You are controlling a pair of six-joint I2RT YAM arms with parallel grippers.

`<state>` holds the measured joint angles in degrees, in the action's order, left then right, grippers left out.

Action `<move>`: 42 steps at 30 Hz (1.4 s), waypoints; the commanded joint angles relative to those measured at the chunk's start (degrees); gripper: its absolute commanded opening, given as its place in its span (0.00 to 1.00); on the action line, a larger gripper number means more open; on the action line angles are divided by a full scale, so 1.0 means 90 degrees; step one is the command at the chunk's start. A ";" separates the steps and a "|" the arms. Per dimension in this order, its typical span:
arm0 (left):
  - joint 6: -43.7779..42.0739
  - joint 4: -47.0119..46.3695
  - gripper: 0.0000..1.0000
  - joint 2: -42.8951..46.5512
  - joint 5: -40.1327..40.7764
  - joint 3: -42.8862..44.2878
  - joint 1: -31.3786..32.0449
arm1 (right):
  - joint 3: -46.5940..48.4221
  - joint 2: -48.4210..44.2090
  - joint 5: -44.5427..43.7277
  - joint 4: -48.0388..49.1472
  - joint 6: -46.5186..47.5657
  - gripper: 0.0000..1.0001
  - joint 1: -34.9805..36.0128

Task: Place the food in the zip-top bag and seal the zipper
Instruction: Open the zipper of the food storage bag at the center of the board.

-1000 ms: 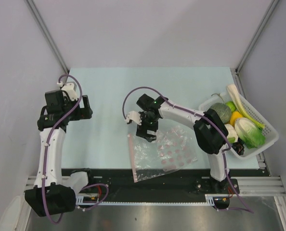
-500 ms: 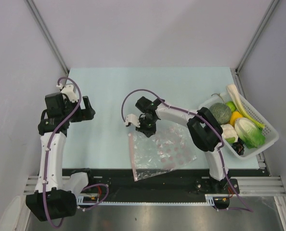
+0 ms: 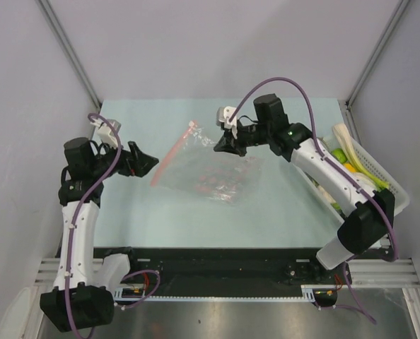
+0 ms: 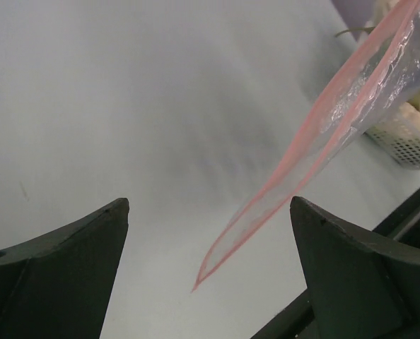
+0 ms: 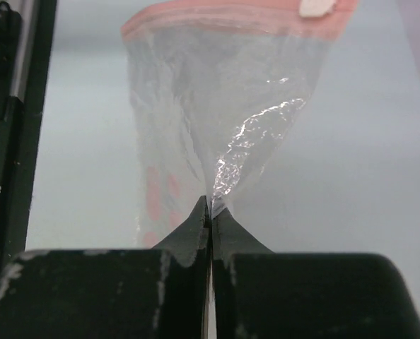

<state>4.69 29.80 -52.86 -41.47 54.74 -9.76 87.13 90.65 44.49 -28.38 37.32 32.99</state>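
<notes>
The clear zip-top bag (image 3: 211, 171) with pink dots hangs tilted over the middle of the table. My right gripper (image 3: 221, 146) is shut on its crinkled upper part. In the right wrist view the jaws (image 5: 210, 201) pinch the plastic (image 5: 217, 106), and the pink zipper (image 5: 231, 18) runs across beyond them. The zipper (image 3: 172, 155) slopes down to the left toward my left gripper (image 3: 153, 164). That gripper (image 4: 208, 201) is open, and the zipper's corner (image 4: 316, 131) hangs between and beyond its fingers without touching them. The food (image 3: 341, 152) lies in the basket, partly hidden by my right arm.
A white latticed basket (image 3: 392, 189) stands at the right edge of the table, and its corner (image 4: 402, 143) shows in the left wrist view. Grey walls close off the back and both sides. A black rail (image 3: 217, 258) runs along the near edge.
My right gripper shut on the bag, lifted it off the near table and carried it toward the back middle. My left gripper turned to face the zipper's lower corner.
</notes>
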 commanded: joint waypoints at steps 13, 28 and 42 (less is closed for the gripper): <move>-0.0499 -0.0871 0.74 0.0610 -0.2852 -0.0292 0.0010 | -0.0228 -0.0317 0.1219 0.0829 0.0014 0.00 0.0084; -0.2971 0.1238 0.63 0.0561 -0.2970 -0.0467 0.0332 | -0.0228 -0.0248 0.1073 0.1317 -0.0289 0.00 0.0221; -0.3002 0.1337 0.53 0.0717 -0.3272 -0.0477 0.0469 | -0.0228 -0.0219 0.0985 0.1347 -0.0260 0.00 0.0318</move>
<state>-21.52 43.03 -47.86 -67.42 50.57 -5.98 84.77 88.79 53.23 -18.46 34.89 35.35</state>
